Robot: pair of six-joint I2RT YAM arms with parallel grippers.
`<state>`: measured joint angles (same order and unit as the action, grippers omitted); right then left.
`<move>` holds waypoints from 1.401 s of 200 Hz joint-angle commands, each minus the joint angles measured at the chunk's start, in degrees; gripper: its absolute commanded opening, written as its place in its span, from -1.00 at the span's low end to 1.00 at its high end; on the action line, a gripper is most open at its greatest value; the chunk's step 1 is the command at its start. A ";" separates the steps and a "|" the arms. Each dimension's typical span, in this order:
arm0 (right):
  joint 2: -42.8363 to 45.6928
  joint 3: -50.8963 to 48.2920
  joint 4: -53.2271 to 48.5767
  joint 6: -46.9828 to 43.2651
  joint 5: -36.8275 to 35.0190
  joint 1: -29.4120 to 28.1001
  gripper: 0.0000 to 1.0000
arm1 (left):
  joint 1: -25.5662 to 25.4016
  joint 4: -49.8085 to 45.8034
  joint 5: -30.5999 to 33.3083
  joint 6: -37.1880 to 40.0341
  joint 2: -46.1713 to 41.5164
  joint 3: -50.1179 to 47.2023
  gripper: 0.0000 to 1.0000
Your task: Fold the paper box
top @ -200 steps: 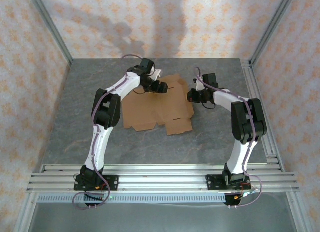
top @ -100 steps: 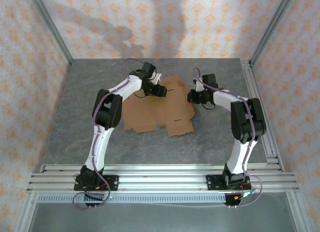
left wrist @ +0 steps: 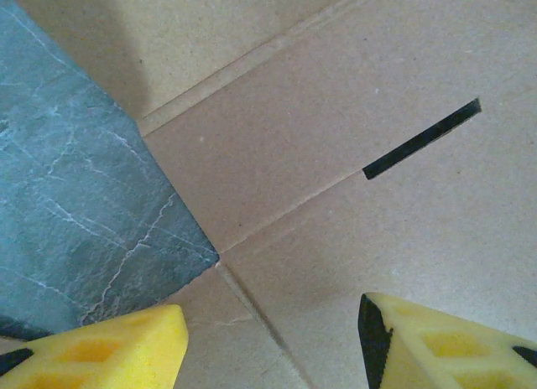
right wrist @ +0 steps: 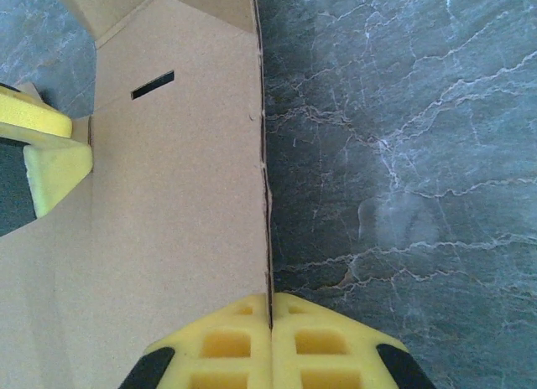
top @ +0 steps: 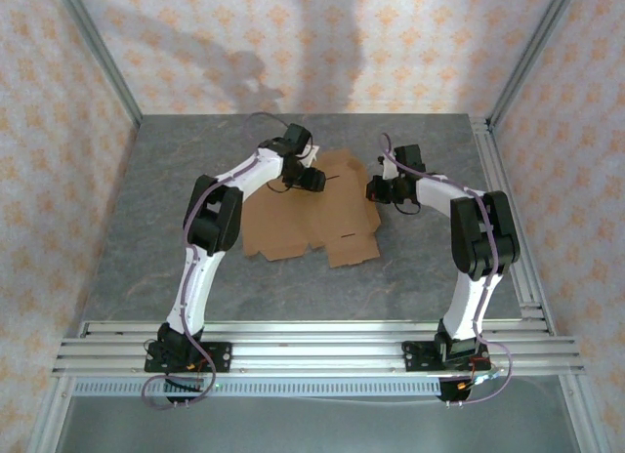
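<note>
View from near edge to far wall. Both arms are bolted to the aluminium rails at the near edge of the table.

The paper box lies mid-table between the arms. It is mostly flat, with one flap jutting toward me.

At its right edge I keep the right pincer pressed together. In the right wrist view the cardboard edge runs straight into the seam between the pads, so I judge that it pinches that edge. This arm has not shifted over the last second.

At the far left corner the left pincer has crept a little toward me. Its yellow fingers have drawn closer but remain spread, and nothing shows between them. Below them are a crease junction, a bare wedge of table and a dark slot in the panel.

The box outline looks unchanged, so I judge the folding barely begun. The left pincer appears to be settling for a grip or a press at that corner while the right one anchors the sheet.

The table is grey and marbled. Metal posts frame it, and walls papered in a pale orange floral print close the far side and flanks.
</note>
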<state>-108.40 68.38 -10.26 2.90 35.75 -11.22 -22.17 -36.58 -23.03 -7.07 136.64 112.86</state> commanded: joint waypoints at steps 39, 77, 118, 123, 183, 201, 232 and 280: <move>0.87 2.61 0.54 0.02 -2.55 -0.28 -1.00 | -0.50 -0.19 -0.83 -4.65 -2.29 -7.73 0.24; 0.75 3.85 -2.20 -1.23 -4.54 -0.42 -1.00 | 0.11 7.03 -4.00 -9.46 -12.78 -11.47 0.48; 0.36 4.43 -3.43 -2.15 -4.46 -0.86 -1.00 | 1.65 12.62 -2.98 -13.25 -22.63 -17.79 0.66; 0.38 4.47 -3.46 -2.39 -4.38 -0.97 -1.00 | 1.77 13.18 -2.24 -13.35 -23.68 -18.86 0.68; -0.93 7.08 -7.75 -7.11 -3.21 -2.73 -1.00 | 3.86 18.91 3.56 -15.49 -32.60 -32.29 0.82; -2.25 9.54 -11.09 -8.67 -4.49 -3.27 -1.00 | 4.33 21.12 5.33 -16.79 -35.81 -37.72 0.84; -4.25 10.81 -10.73 -7.29 -5.57 -3.37 -0.75 | 4.33 26.31 2.56 -20.79 -40.01 -47.34 0.82; -2.06 6.18 -4.55 -2.41 -5.35 -2.52 0.33 | 2.27 29.09 2.36 -25.60 -44.24 -59.60 0.74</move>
<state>-112.12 77.32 -18.33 -1.98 31.24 -14.55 -18.79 -10.61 -20.93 -29.19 95.04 57.39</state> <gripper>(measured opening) 0.610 0.876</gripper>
